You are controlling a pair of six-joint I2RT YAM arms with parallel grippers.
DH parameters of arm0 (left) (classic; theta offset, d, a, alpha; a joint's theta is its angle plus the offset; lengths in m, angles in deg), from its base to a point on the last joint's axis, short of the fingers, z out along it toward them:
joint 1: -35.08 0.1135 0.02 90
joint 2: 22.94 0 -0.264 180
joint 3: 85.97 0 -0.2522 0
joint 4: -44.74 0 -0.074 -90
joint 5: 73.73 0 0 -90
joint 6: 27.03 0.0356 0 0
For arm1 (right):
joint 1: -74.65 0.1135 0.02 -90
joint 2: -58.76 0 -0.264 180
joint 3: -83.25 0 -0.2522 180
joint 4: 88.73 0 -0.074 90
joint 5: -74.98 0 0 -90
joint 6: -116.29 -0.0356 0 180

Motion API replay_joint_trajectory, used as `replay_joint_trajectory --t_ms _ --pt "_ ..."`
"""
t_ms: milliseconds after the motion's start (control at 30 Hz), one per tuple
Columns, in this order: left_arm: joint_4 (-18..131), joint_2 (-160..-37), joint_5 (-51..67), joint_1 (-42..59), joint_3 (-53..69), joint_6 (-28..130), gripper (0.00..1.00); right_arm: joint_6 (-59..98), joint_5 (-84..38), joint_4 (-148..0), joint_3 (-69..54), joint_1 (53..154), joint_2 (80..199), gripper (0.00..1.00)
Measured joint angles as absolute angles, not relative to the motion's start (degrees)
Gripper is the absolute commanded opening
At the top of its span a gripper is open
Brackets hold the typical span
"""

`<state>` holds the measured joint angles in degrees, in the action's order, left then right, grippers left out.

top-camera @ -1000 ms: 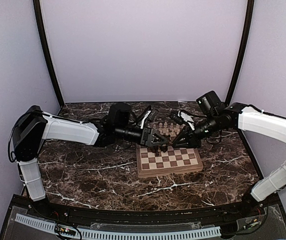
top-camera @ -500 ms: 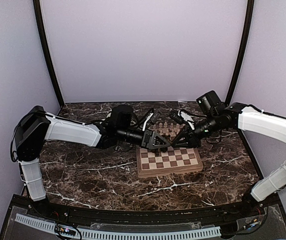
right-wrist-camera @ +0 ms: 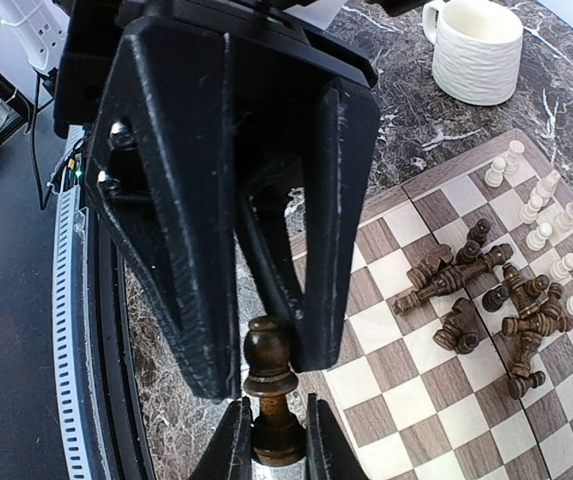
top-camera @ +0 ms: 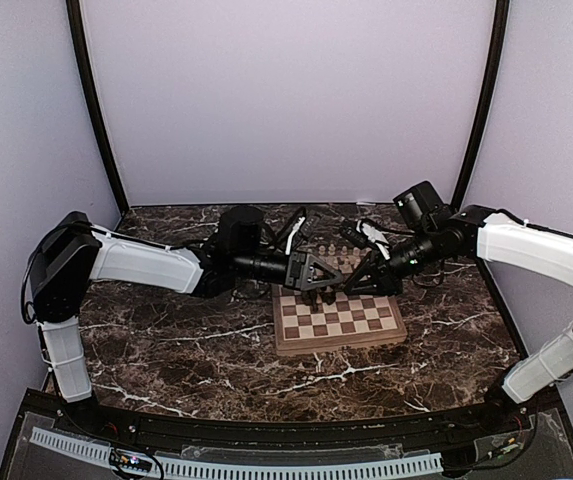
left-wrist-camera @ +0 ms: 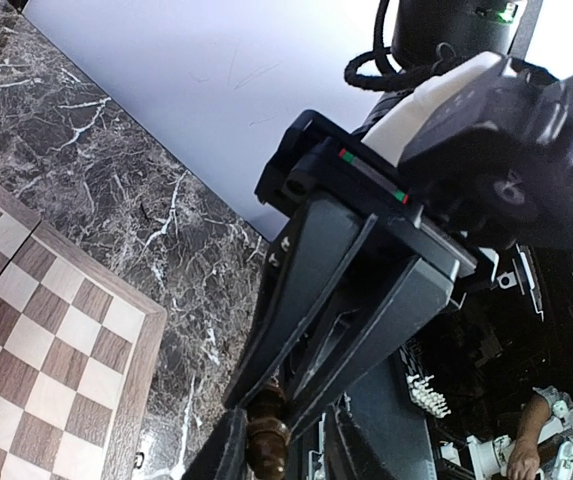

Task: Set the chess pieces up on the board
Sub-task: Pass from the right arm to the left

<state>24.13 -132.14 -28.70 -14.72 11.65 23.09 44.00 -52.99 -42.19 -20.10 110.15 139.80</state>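
- Since a second ago, the left gripper (top-camera: 332,283) has slid rightward in the top view and now sits tip to tip with the right gripper (top-camera: 358,285), at mid-frame over the upper edge of the board (top-camera: 338,346). The piece between them is too small to make out from here.
- Left wrist view: a dark piece (left-wrist-camera: 266,445) sits at the bottom centre, and the board is at lower left. The left jaws stand spread to either side of it, with a gap showing on the right. The right gripper's black fingers (left-wrist-camera: 306,330) converge on the same piece from the upper right.
- Right wrist view: the right jaws at the bottom edge pinch the base of the dark piece. Its long axis runs straight up the frame, with the head pointing into the left jaws, which flank the head without clearly touching it.
- Loose dark chessmen (right-wrist-camera: 486,290) lie heaped at right on the board, and cream chessmen (right-wrist-camera: 556,230) stand beyond them.
- Judgement: this looks like a handover. The left jaws need only close across the head, square to that axis.
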Motion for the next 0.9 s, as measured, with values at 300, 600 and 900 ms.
replay_joint_trajectory --t_ms 300,600,900 --pt "22.97 -132.87 -28.26 -14.7 11.75 22.22 0.23 43.98 -53.21 -42.43 -20.12 110.15 139.8 0.05" --pt "23.02 -133.17 -28.04 -14.7 11.75 22.11 0.12 43.74 -53.17 -42.72 -20.12 110.09 139.93 0.17" --pt "40.68 -130.92 -22.55 -14.7 8.78 34.81 0.05 46.43 -54.48 -42.52 -22.06 101.52 137.52 0.45"
